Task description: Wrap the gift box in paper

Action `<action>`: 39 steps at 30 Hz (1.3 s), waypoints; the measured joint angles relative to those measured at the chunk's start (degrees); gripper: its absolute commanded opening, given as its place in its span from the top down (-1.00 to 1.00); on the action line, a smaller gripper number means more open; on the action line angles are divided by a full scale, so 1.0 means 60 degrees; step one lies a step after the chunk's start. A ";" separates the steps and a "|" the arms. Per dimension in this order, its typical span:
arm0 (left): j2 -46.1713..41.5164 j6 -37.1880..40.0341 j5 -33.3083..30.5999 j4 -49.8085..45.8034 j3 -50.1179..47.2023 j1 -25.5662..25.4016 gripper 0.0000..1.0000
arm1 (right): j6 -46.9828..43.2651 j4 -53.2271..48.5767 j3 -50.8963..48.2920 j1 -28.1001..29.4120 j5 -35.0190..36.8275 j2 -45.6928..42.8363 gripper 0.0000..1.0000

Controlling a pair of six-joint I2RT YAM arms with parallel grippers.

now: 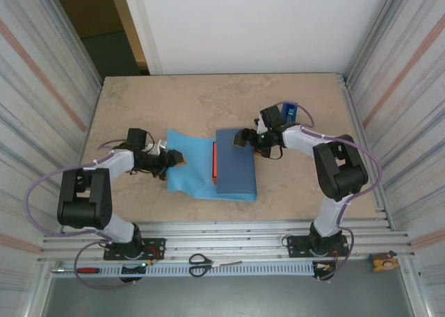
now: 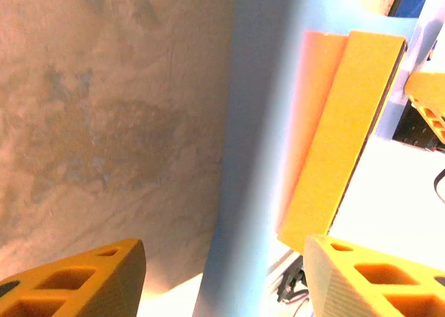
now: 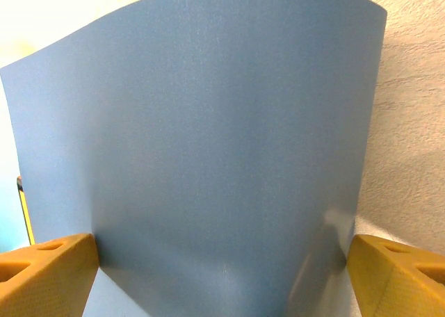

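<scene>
The paper (image 1: 188,169) lies light blue on the table, with its darker slate side folded as a flap (image 1: 235,163) over the gift box. A thin orange strip of the gift box (image 1: 215,163) shows at the flap's left edge, and its orange side (image 2: 341,136) faces the left wrist camera. At the paper's left edge sits my left gripper (image 1: 175,157), open, with the raised edge of the paper (image 2: 257,192) standing between its fingers (image 2: 76,282). My right gripper (image 1: 243,137) is open at the flap's far right corner. Its fingers (image 3: 49,268) stand wide on either side of the slate flap (image 3: 208,143).
A blue tape dispenser (image 1: 288,111) stands behind the right gripper. Scissors (image 1: 201,264) and a red-handled tool (image 1: 87,270) lie on the front rail, and a small orange object (image 1: 384,263) sits at its right end. Ribbed walls close in both sides.
</scene>
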 measured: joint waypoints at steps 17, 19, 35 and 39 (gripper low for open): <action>0.0047 0.0222 0.0495 -0.0710 0.0586 0.0204 -0.38 | 0.0000 -0.0044 -0.0004 0.0044 0.0135 -0.0051 -0.81; 0.0058 0.0208 0.0637 -0.0714 0.0586 0.0331 -0.38 | 0.0000 -0.0044 -0.0004 0.0044 0.0135 -0.0051 -0.81; 0.0448 -0.0025 0.0892 -0.0557 0.0532 0.0299 -0.01 | 0.0000 -0.0084 0.0029 0.0058 0.0168 -0.0051 -0.81; 0.0586 0.0018 0.0605 -0.0718 0.0532 0.0168 0.09 | 0.0000 -0.0142 0.0055 0.0087 0.0240 -0.0055 -0.81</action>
